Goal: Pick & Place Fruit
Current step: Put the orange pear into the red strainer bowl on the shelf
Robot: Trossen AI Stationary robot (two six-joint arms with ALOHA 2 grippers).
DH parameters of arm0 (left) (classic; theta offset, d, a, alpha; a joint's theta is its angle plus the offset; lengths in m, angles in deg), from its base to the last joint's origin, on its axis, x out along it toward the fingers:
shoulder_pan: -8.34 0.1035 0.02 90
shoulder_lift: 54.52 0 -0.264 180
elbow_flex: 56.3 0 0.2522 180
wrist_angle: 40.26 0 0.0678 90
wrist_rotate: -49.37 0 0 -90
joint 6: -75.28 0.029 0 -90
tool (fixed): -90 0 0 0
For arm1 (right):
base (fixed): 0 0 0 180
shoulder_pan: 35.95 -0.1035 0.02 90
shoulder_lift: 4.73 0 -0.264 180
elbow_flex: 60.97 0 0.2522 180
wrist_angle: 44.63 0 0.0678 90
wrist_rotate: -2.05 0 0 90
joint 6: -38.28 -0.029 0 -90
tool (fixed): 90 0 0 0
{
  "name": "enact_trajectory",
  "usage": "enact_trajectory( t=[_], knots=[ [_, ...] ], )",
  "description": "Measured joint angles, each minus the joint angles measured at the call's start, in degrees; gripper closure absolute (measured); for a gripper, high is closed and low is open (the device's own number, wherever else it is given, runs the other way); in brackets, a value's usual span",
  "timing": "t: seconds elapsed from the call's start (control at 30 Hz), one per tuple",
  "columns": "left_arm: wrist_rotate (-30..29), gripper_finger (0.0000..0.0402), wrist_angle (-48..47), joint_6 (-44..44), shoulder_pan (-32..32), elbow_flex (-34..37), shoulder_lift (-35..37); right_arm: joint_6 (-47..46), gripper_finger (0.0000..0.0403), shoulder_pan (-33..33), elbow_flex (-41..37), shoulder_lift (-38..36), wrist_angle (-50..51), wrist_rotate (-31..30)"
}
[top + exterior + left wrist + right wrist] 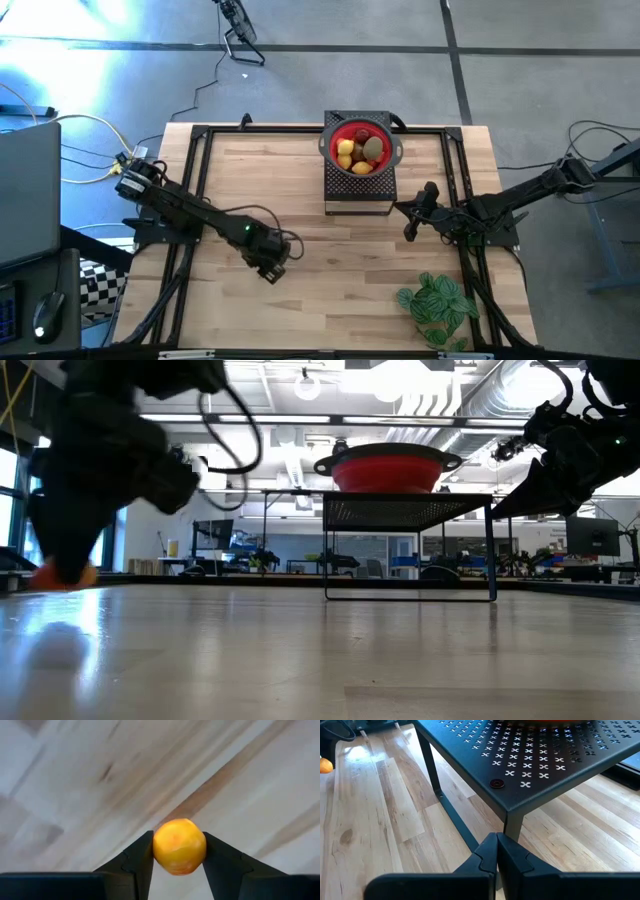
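Note:
My left gripper (272, 266) is over the near-left part of the table, shut on a small orange-yellow fruit (179, 847); the low view shows that fruit (62, 574) close to the tabletop under the gripper (60, 550). The red bowl (336, 140) stands on a black perforated stand (358, 192) at the table's far middle. It holds several yellow, dark red and brownish-green fruits (358, 152). My right gripper (408, 212) waits with shut fingers (496, 852) by the stand's near right corner (512, 810), touching nothing. My left gripper pinches the orange-yellow fruit across its middle between its two fingers (137, 862), one on each side (200, 851). The fingers come from above, pointing down at the wood. Whether the fruit rests on the table or hangs just clear, I cannot tell.
A green leafy plant (437, 305) lies at the table's near right. A black frame (200, 180) runs around the tabletop. The stand's legs and low bar (455, 820) are right in front of my right gripper. Bare wood (340, 290) lies between the arms.

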Motion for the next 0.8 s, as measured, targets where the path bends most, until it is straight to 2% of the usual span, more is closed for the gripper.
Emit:
enact_trajectory(
  t=[0.37, 0.57, 0.8],
  knots=[
    [5.51, 0.0258, -0.43, 25.33, 13.53, -10.37, 0.04, 0.00, 0.0401, 0.00, 0.00, 0.00, 0.00, 0.00],
    [10.81, 0.0258, -0.23, 40.16, 21.20, -21.51, 0.07, 0.03, 0.0401, 0.00, 0.00, 0.00, 0.02, 0.00],
    [9.27, 0.0258, -0.40, 51.60, 27.38, -35.16, 0.09, 0.20, 0.0401, 0.00, 0.00, -0.02, 0.11, -0.01]
  ],
)
